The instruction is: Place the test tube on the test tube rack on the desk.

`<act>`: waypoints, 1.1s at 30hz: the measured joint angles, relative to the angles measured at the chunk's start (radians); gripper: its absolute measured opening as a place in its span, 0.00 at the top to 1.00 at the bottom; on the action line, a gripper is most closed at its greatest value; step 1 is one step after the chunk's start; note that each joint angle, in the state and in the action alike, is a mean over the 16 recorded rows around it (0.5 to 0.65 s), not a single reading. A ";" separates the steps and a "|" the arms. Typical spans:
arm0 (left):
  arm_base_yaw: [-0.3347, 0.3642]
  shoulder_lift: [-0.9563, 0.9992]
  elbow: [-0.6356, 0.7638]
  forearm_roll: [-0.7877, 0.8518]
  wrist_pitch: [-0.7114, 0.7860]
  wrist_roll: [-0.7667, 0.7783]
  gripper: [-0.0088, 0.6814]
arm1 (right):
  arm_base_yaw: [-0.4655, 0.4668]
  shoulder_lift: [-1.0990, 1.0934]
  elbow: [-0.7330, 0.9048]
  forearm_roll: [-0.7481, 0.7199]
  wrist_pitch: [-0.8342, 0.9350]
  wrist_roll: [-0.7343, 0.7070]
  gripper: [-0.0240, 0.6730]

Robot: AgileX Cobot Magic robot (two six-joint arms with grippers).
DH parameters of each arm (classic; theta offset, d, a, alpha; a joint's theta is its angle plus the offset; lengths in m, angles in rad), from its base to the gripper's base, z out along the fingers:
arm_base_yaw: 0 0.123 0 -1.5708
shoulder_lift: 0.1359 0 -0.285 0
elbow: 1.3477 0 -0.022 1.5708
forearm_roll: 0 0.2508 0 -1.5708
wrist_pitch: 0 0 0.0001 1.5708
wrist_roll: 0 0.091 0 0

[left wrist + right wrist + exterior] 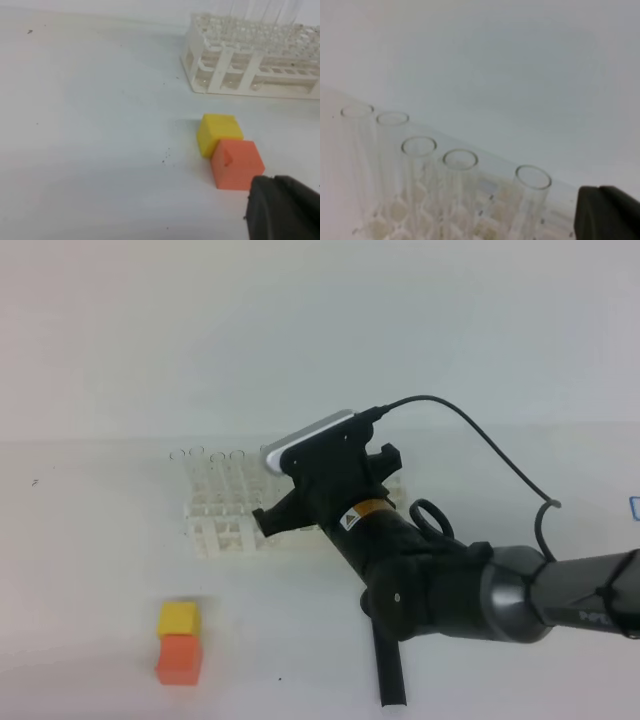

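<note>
The white test tube rack [228, 525] stands on the desk [90, 540] left of centre. Several clear test tubes [215, 475] stand upright in its left part. My right arm reaches across, and its gripper [272, 518] hangs over the rack's right part. Its fingertips are hidden under the wrist. In the right wrist view the tubes' round rims line up, and the nearest test tube [532, 179] stands just left of one black finger [609, 214]. Whether the jaws grip it is hidden. The left wrist view shows the rack [240, 75] and one finger [285, 212] of my left gripper.
A yellow cube [178, 618] touches an orange cube [180, 658] in front of the rack; both also show in the left wrist view, the yellow cube [218, 132] beside the orange cube [236, 162]. A black stick [390, 670] lies at the front edge under my right arm.
</note>
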 joint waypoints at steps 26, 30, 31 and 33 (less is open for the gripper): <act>0.000 0.000 0.000 0.000 0.000 0.000 0.99 | 0.023 -0.114 0.002 0.011 -0.087 -0.142 0.97; 0.000 0.000 0.000 0.000 0.000 0.000 0.99 | 0.006 -0.253 0.021 -0.081 -0.106 -0.184 0.97; 0.000 0.000 0.000 0.000 0.000 0.000 0.99 | -0.002 -0.292 0.026 -0.114 -0.100 -0.192 0.97; 0.000 0.000 0.000 0.000 0.000 0.000 0.99 | -0.022 -0.374 0.034 -0.187 -0.070 -0.203 0.97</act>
